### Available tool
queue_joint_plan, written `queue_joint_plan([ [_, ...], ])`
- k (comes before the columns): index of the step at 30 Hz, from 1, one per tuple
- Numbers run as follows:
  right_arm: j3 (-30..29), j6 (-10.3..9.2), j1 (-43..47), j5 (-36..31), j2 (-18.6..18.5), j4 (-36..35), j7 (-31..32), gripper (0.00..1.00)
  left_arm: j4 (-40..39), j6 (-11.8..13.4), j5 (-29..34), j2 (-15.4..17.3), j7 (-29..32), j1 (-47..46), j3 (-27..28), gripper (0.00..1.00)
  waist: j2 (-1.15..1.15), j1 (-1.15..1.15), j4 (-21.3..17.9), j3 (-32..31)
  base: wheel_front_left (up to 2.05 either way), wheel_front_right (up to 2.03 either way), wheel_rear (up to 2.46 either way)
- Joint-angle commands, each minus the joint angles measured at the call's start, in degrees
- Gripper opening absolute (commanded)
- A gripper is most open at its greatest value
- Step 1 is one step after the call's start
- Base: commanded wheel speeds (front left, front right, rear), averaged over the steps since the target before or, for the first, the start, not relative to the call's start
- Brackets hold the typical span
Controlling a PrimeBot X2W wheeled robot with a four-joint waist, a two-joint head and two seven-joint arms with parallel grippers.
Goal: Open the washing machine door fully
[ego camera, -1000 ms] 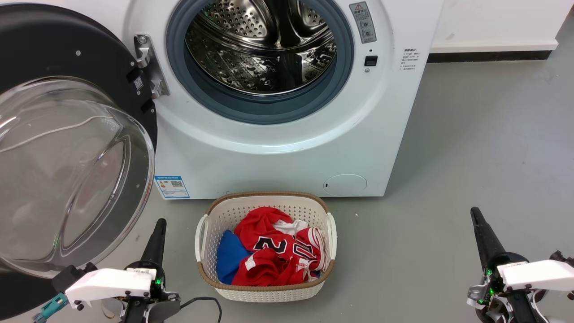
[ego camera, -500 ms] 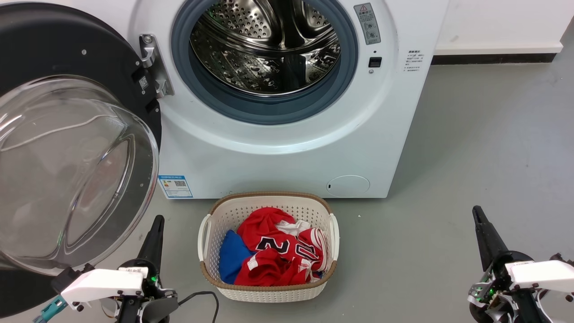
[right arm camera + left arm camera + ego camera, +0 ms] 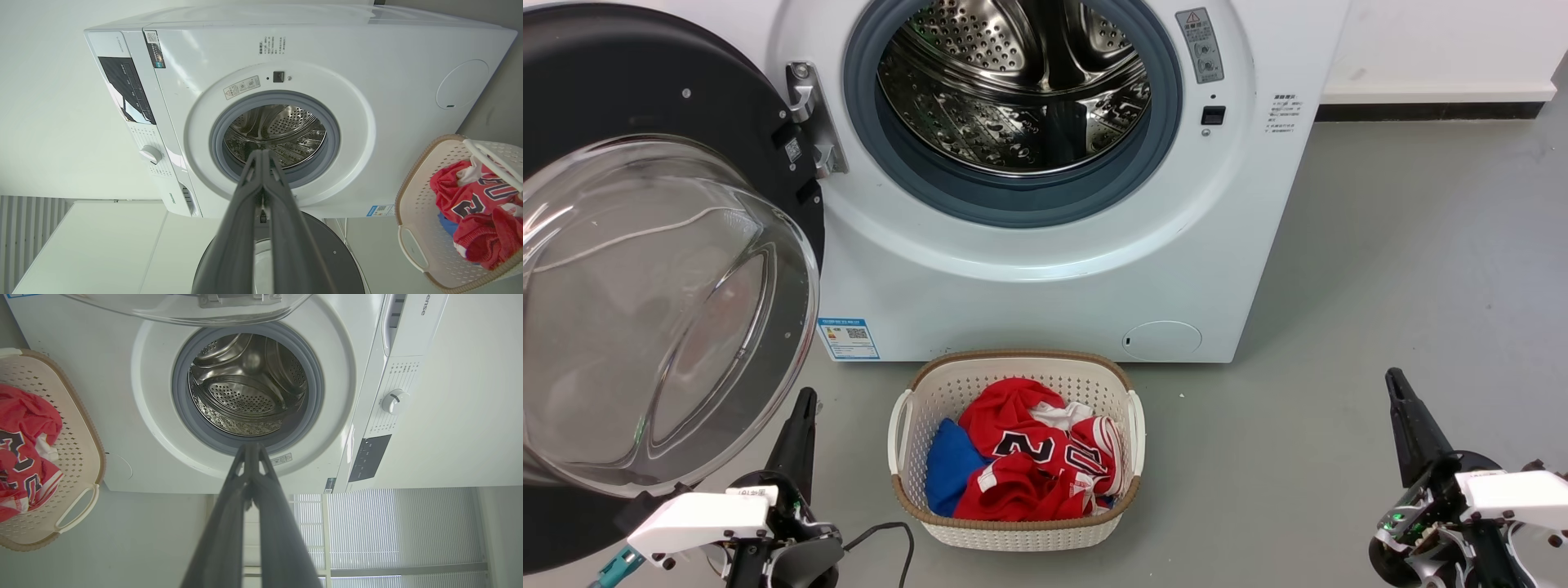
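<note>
Right gripper (image 3: 1394, 377) crept forward, fingers together as on left gripper (image 3: 805, 398); black-rimmed washing machine door (image 3: 662, 269) hangs wide.

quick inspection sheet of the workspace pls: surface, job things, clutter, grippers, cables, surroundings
surface: grey floor, a few small specks
job's things: washing machine door swung wide to the left on its hinge; washing machine with its drum exposed, no laundry seen inside
clutter: laundry basket in front of the machine, holding red and blue clothes
grippers: left gripper shut, holding nothing; right gripper shut, holding nothing
cables: black cable looping from the left gripper
surroundings: white wall with dark skirting; blinds in the left wrist view
</note>
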Motion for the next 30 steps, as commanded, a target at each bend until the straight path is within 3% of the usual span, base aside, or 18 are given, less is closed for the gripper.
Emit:
queue_joint_plan([
  [1, -0.2, 0.00, -0.7, 0.7, 0.2, 0.1, 0.2, 0.00, -0.2, -0.2, -0.6, -0.2, 0.3, -0.5, 0.4, 0.00, 0.00, 0.00, 0.0, 0.0, 0.00, 0.00, 0.00],
  [30, -0.4, 0.00, -0.7, 0.3, 0.4, 0.1, 0.4, 0.00, -0.2, -0.2, -0.5, -0.2, 0.2, -0.4, 0.3, 0.00, 0.00, 0.00, 0.0, 0.0, 0.00, 0.00, 0.00],
])
